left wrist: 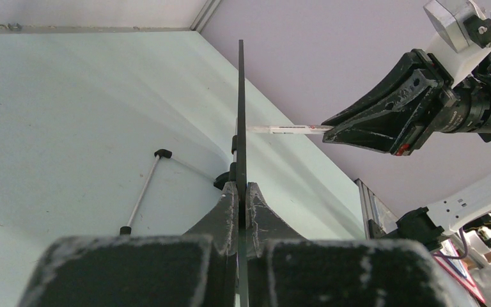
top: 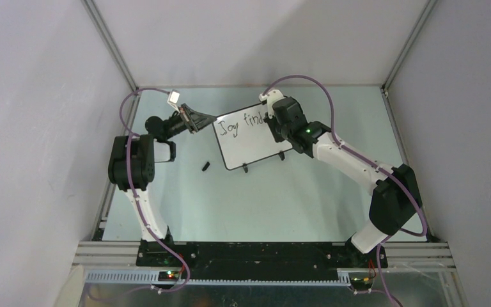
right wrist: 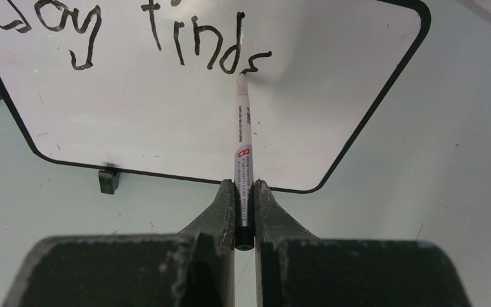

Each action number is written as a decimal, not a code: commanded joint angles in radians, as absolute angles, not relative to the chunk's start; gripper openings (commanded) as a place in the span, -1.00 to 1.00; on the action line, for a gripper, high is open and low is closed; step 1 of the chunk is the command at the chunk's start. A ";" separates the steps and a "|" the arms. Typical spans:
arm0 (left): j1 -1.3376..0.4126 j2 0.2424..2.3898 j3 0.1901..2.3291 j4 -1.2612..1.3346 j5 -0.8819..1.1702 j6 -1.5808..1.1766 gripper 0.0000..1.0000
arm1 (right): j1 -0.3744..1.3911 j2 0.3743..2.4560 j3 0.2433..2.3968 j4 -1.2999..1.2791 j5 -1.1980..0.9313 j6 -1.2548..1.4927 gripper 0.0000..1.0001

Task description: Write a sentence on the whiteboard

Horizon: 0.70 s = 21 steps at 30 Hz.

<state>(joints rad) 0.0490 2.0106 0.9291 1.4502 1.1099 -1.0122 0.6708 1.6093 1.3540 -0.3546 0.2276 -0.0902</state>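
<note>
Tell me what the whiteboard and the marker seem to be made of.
The whiteboard: smooth white face with faint sheen, probably coated board or plastic; thin black rim looks plastic. The marker: slim white barrel with printed label, likely plastic.

Plain pale grey walls (top: 32,128) enclose a light green surface (top: 262,204) — aluminium posts (top: 111,45) line the far corners.

The whiteboard (top: 250,152), white, round-cornered and black-framed, on small black feet, sits just above frame centre. The sentence (top: 241,123), in black marker, reads "Joy finds" along its top.
</note>
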 commanded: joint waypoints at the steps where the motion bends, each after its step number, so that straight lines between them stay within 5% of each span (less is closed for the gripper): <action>1: 0.045 1.988 0.935 1.526 1.134 -1.002 -1.00 | 0.679 1.595 1.363 -0.360 0.222 -0.105 -1.00; 7: 0.045 1.989 0.936 1.526 1.134 -1.002 -1.00 | 0.676 1.554 1.347 -0.333 0.213 -0.099 -1.00; 21: 0.049 2.054 1.039 1.527 1.197 -1.091 -1.00 | 0.595 1.123 0.925 0.153 0.265 0.012 -1.00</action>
